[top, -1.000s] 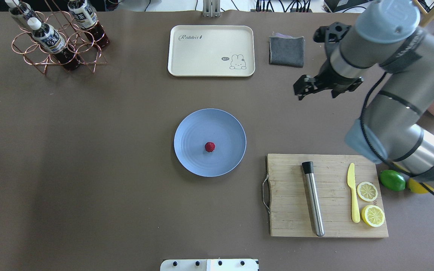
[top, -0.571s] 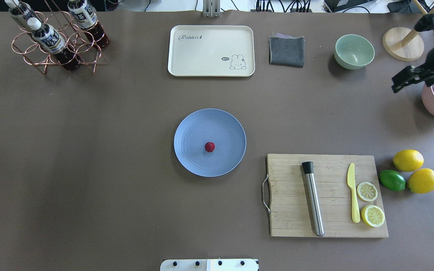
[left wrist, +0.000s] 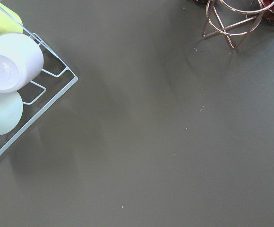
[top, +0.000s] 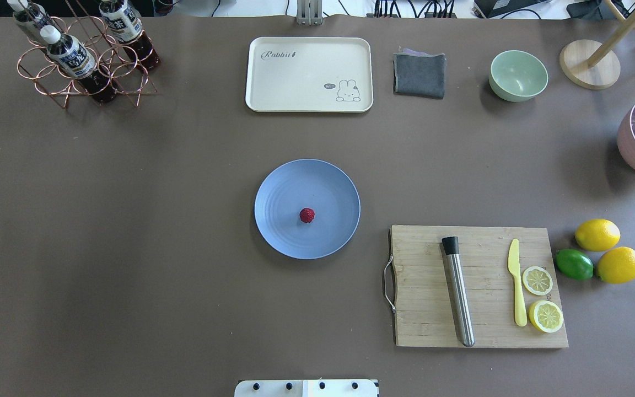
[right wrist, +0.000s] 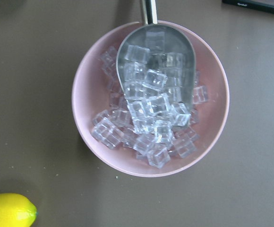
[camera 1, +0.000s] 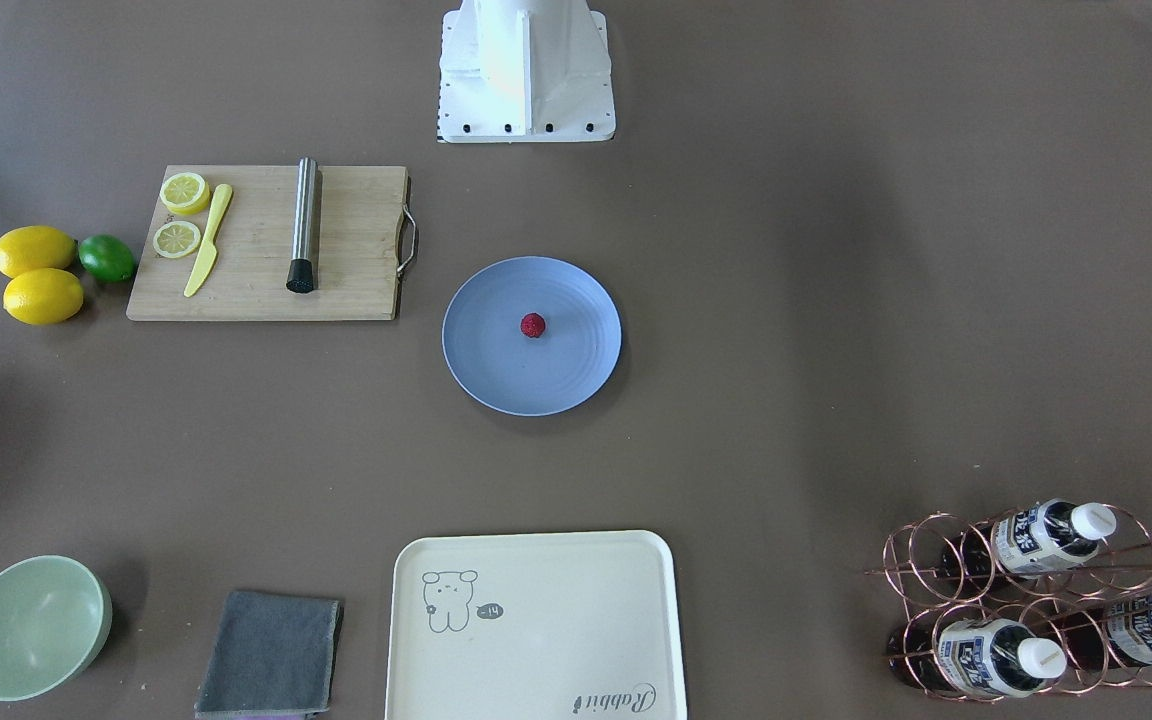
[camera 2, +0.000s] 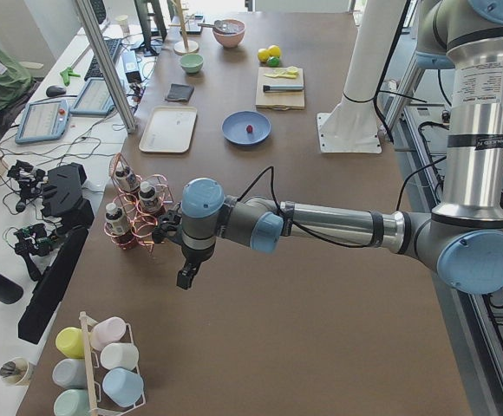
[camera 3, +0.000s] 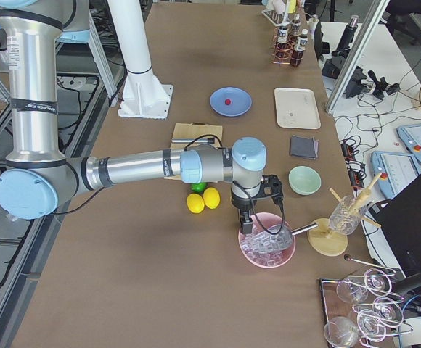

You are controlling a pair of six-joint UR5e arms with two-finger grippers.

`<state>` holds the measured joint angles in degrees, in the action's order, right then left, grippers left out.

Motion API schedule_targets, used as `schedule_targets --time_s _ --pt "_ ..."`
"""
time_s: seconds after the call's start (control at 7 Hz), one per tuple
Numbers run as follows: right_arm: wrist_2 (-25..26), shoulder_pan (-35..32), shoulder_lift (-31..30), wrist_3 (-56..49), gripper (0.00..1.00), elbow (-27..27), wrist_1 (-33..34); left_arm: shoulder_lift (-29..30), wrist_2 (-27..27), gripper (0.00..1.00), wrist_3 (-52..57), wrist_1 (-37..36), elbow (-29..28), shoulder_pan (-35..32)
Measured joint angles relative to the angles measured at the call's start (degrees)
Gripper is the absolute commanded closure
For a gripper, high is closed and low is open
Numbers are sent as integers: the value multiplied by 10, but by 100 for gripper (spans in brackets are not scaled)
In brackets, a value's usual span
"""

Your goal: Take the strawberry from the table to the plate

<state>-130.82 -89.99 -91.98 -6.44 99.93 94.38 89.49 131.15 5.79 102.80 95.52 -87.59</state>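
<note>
The strawberry lies at the centre of the plate, which sits midway along the table. The left tool hangs beside the copper bottle rack, the right tool above the pink bowl of ice (whether either is wide or narrow, I cannot tell).

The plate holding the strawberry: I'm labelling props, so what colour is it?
Pale blue-lavender, faintly ringed; the plate shows best in the overhead exterior view.

- Strawberry: tiny, dark red, bumpy; sits approx. ctr of plate.
- Plate: round, pale blue, shallow; flat on brown table, mid-table.
</note>
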Motion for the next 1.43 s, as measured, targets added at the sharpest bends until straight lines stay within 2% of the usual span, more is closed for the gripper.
schedule_targets --time_s 0.43,1.43 --pt "-10 -39 -6 -29 0 -22 -1 -7 2 2 0 0 1 0" --pt "-14 -41 0 -27 0 -24 -2 -15 -1 2 -1 0 -3 -2"
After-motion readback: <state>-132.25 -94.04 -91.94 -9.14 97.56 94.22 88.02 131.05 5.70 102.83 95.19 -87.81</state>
